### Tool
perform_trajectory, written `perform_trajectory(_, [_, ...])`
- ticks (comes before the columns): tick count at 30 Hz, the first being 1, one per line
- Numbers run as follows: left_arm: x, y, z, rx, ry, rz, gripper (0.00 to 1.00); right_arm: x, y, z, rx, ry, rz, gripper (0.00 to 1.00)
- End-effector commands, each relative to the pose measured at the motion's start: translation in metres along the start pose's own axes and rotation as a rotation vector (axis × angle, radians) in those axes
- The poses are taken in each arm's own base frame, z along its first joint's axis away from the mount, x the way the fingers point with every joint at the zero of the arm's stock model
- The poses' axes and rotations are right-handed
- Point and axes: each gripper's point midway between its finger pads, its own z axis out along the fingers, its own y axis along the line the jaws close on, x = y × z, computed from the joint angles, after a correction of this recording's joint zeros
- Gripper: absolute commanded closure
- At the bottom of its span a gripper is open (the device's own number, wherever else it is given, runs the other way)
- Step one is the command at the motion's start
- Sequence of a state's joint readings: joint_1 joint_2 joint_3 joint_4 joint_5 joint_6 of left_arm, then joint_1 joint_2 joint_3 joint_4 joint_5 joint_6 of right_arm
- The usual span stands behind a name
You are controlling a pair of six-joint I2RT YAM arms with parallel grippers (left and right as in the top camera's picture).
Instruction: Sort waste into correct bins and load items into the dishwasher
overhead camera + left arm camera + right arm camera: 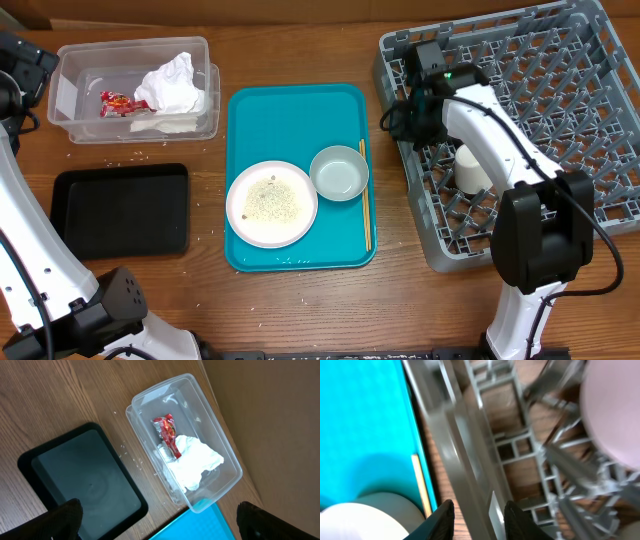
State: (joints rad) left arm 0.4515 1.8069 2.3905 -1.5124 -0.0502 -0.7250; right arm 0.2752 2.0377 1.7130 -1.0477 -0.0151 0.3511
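Observation:
The clear tub [70, 100] holds a crumpled white napkin [172, 85] and a red-and-white wrapper [117, 102]. In front of it lies the black tray [120, 210]. A white plate [250, 225] with rice grains [270, 200], a grey-green bowl [339, 172] and chopsticks [365, 195] sit on the teal tray. A white cup [470, 170] stands in the grey dish rack [560, 90]. My right gripper [480, 522] hovers open over the rack's left rim [455, 445], holding nothing. My left gripper [162, 525] hangs wide open above the tub [220, 450] and black tray [85, 475].
The teal serving tray [300, 110] fills the table's middle, between the bins and the rack. Loose rice grains [130, 157] are scattered on the wood between the tub and the black tray. The right arm [500, 150] reaches across the rack's left side.

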Motion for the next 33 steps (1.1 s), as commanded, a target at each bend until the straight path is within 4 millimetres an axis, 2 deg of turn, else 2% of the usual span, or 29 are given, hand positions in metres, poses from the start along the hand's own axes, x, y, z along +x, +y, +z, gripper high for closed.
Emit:
perform_trajectory(1, [0.000, -0.001, 0.003, -0.009, -0.002, 0.021, 0.00, -0.037, -0.003, -0.032, 0.027, -0.117, 0.035, 0.65])
perform_trajectory(3, [0.000, -0.001, 0.003, -0.009, -0.001, 0.021, 0.00, -0.051, -0.009, -0.051, 0.046, -0.158, 0.050, 0.66])
perform_trajectory(7, [0.000, -0.001, 0.003, -0.009, -0.001, 0.021, 0.00, -0.063, -0.016, -0.081, 0.047, -0.187, 0.070, 0.68])
perform_trajectory(9, [0.000, -0.001, 0.003, -0.009, -0.001, 0.021, 0.00, -0.057, -0.009, -0.090, -0.015, -0.149, 0.017, 0.71])
perform_trajectory(11, [0.000, -0.001, 0.003, -0.009, -0.002, 0.021, 0.00, -0.044, 0.006, -0.090, -0.109, -0.086, -0.120, 0.71])
perform_trajectory(13, [0.000, -0.001, 0.003, -0.009, -0.002, 0.021, 0.00, -0.023, 0.010, -0.080, -0.141, -0.002, -0.255, 0.70])
perform_trajectory(16, [0.000, -0.001, 0.003, -0.009, -0.002, 0.021, 0.00, -0.001, 0.008, -0.059, -0.128, 0.092, -0.332, 0.70])
perform_trajectory(19, [0.000, -0.001, 0.003, -0.009, -0.001, 0.021, 0.00, 0.017, 0.007, -0.034, -0.113, 0.172, -0.359, 0.70])
perform_trajectory(23, [0.000, -0.001, 0.003, -0.009, -0.001, 0.021, 0.00, 0.034, 0.003, -0.011, -0.102, 0.226, -0.362, 0.70])
perform_trajectory(24, [0.000, -0.001, 0.003, -0.009, -0.001, 0.021, 0.00, 0.048, -0.004, 0.002, -0.086, 0.266, -0.363, 0.69])
perform_trajectory(28, [0.000, -0.001, 0.003, -0.009, -0.001, 0.021, 0.00, 0.059, -0.009, 0.013, -0.079, 0.297, -0.358, 0.71])
perform_trajectory(33, [0.000, -0.001, 0.003, -0.009, -0.001, 0.021, 0.00, 0.056, -0.014, 0.015, -0.046, 0.286, -0.359, 0.72])
